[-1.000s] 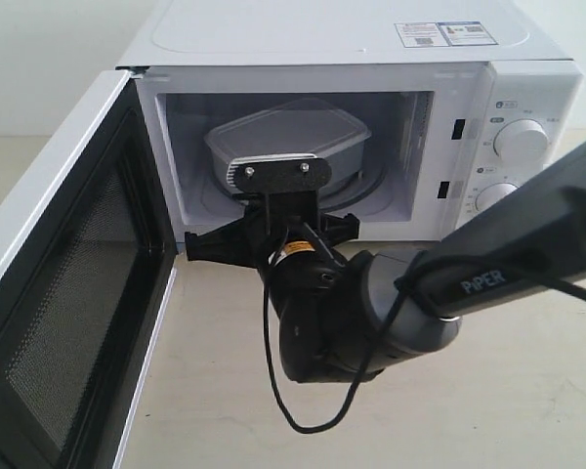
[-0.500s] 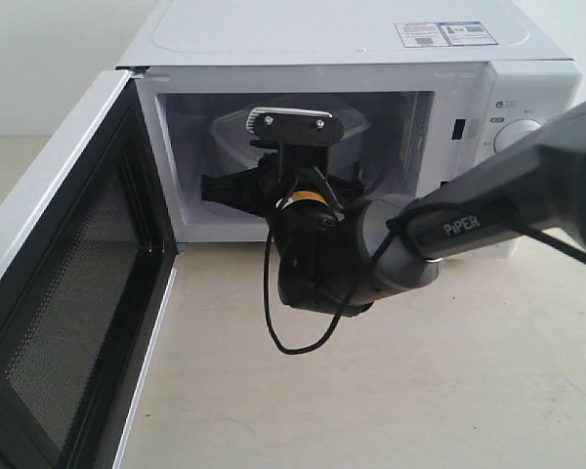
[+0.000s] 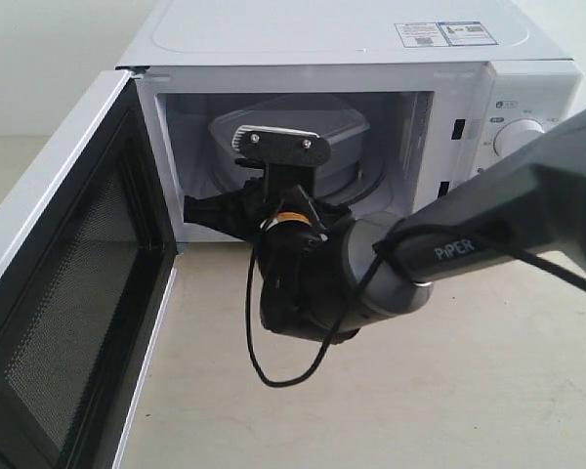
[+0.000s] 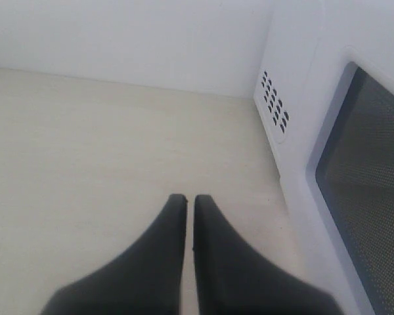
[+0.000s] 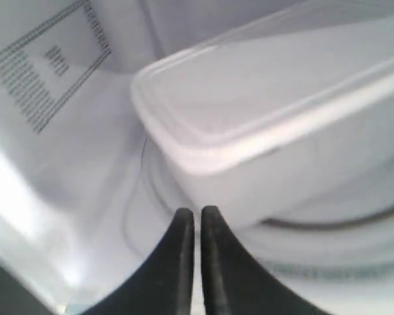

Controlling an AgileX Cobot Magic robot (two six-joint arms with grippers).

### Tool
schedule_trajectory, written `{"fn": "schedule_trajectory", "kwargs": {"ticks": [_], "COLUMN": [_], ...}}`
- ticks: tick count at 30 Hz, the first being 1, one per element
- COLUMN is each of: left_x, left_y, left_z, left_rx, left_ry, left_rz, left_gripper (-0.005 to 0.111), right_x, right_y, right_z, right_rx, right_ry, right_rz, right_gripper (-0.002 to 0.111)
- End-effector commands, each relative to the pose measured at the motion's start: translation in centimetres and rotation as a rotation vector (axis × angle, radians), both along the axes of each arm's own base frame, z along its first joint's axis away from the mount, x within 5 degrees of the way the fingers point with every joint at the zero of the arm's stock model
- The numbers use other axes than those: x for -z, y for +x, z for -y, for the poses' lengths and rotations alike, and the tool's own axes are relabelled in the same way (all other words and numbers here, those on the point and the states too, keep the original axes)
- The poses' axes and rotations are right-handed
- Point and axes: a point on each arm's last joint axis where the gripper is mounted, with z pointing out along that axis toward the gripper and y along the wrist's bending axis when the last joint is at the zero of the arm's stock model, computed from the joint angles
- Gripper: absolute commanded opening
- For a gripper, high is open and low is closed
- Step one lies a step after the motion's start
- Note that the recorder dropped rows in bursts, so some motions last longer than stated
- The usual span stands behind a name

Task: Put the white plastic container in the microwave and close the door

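Now the white-framed, mesh-faced door (image 3: 68, 293) stands wide; our left gripper (image 4: 189, 200) is pinched empty. The translucent-white rectangular plastic container (image 3: 344, 119) sits inside the white boxy microwave (image 3: 322, 39), our right gripper (image 5: 197, 216) closed, holding nothing, just before it. Placing seems done; next we withdraw and swing the door shut.

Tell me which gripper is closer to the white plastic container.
Right. The right gripper is close in front of the white plastic container in the microwave; the left gripper hangs outside, over the table.
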Motion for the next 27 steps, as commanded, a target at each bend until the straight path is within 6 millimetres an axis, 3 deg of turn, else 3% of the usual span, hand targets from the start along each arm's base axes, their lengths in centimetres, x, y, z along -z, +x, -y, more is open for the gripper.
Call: {"fn": "schedule_trajectory", "kwargs": {"ticks": [1, 10, 16, 27], "left_x": [0.1, 0.1, 0.1, 0.1], "left_y": [0.0, 0.0, 0.0, 0.0], "left_z": [0.0, 0.0, 0.0, 0.0], "left_rx": [0.0, 0.0, 0.0, 0.0], "left_ry": [-0.001, -0.001, -0.001, -0.001], "left_rz": [0.005, 0.005, 0.005, 0.005], "left_gripper": [0.004, 0.004, 0.004, 0.004], "right_x": [-1.2, -3.4, -5.5, -9.3], "right_y": [-2.6, -10.0, -14.4, -19.9], "right_z": [0.6, 2.6, 5.0, 8.7], "right_rx": [0.013, -0.194, -0.281, -0.616], "right_ry": [0.003, -0.19, -0.15, -0.109], "right_rz": [0.034, 0.036, -0.001, -0.133], "right_gripper": [0.0, 0.0, 0.0, 0.0]}}
